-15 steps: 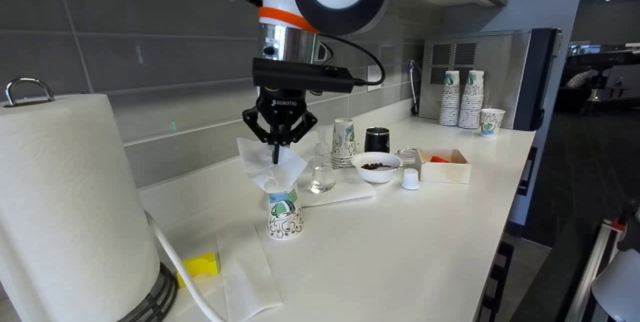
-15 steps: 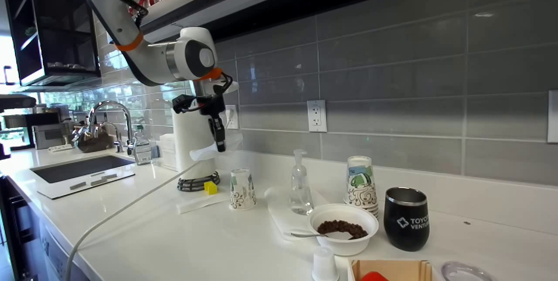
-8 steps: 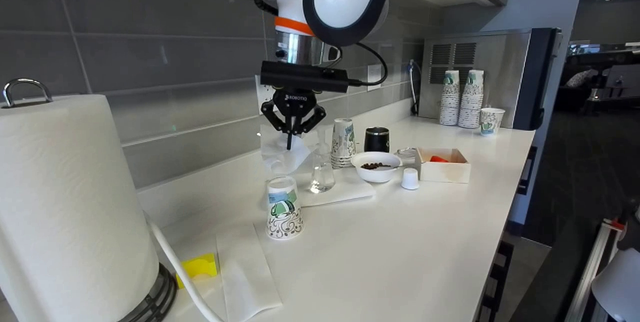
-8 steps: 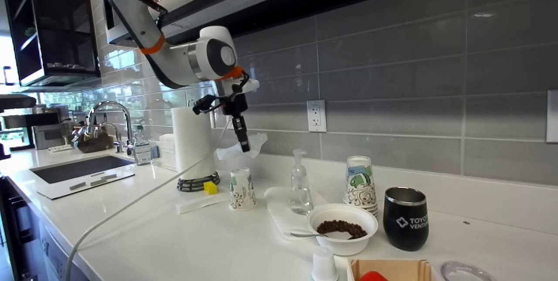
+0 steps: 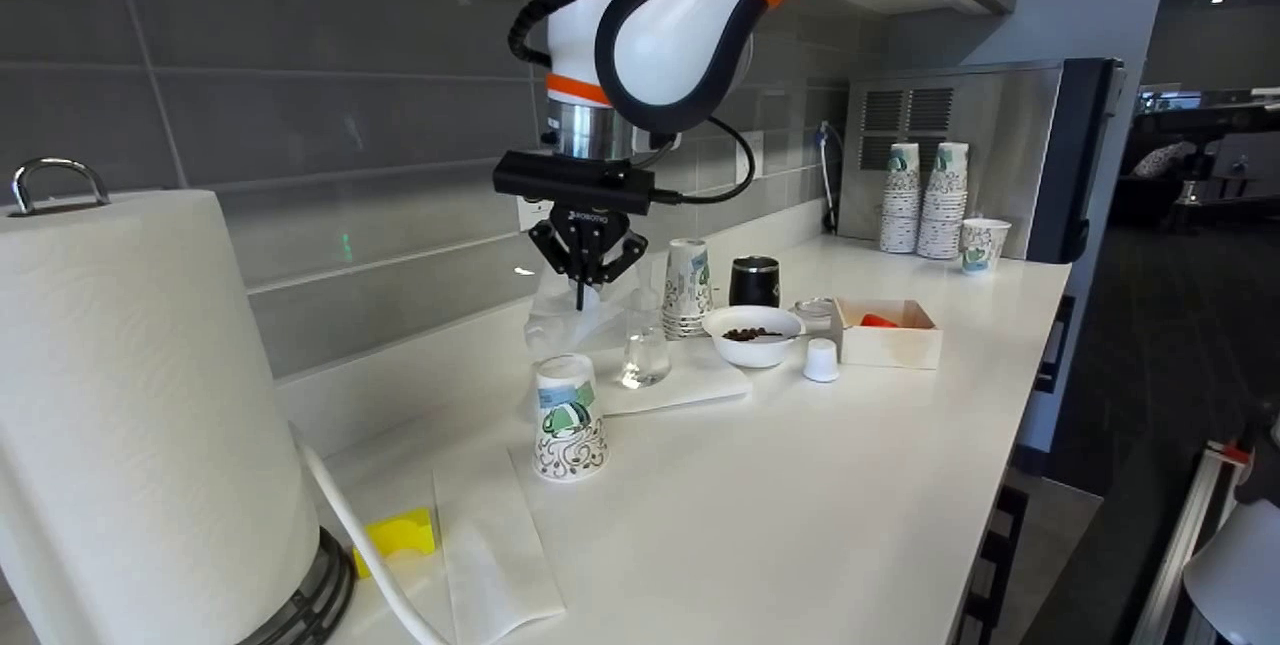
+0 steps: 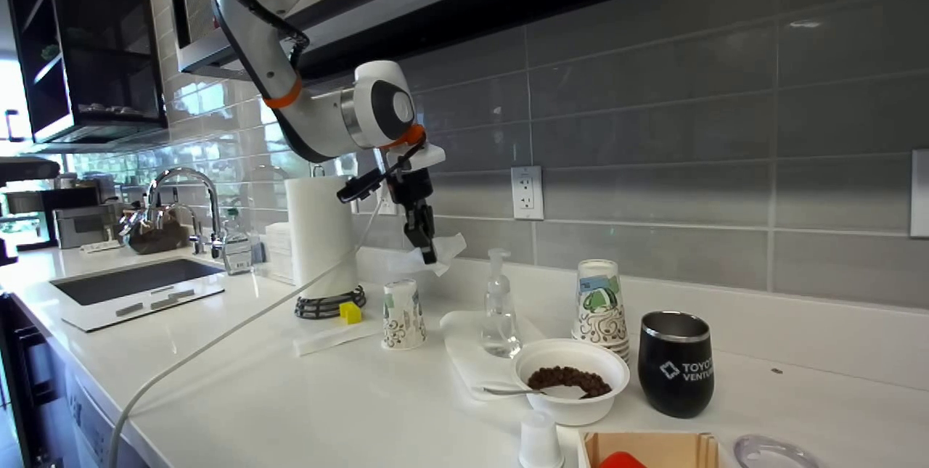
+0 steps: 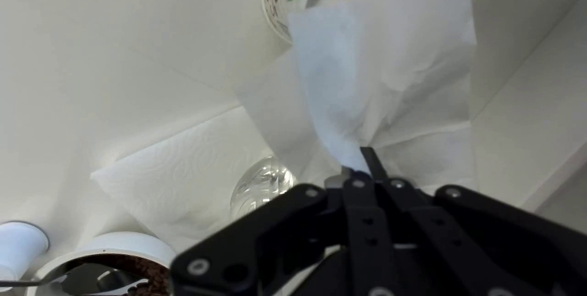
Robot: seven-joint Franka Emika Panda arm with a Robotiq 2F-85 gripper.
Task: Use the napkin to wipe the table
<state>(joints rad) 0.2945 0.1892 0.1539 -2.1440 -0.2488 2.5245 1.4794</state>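
"What are the jaws doing?"

"They're pinching the napkin (image 7: 399, 59) between them. In the wrist view, its creased white paper is fanning out from the gripper (image 7: 360, 165), from ten o'clock round to three."

"And where is it hanging?"

"It's hanging above the table (image 5: 770, 515). In an exterior view it's showing at twelve o'clock from an upturned paper cup (image 5: 570, 420)."

"What's surrounding that cup?"

"In that same view a pump bottle (image 5: 645, 365) is standing near two o'clock on a white paper towel (image 5: 700, 387), and a white bowl (image 5: 755, 353) is sitting farther out the same way. The paper-towel roll (image 5: 150, 395) is standing at nine o'clock, and a small yellow object (image 5: 402, 530) is lying at eight."
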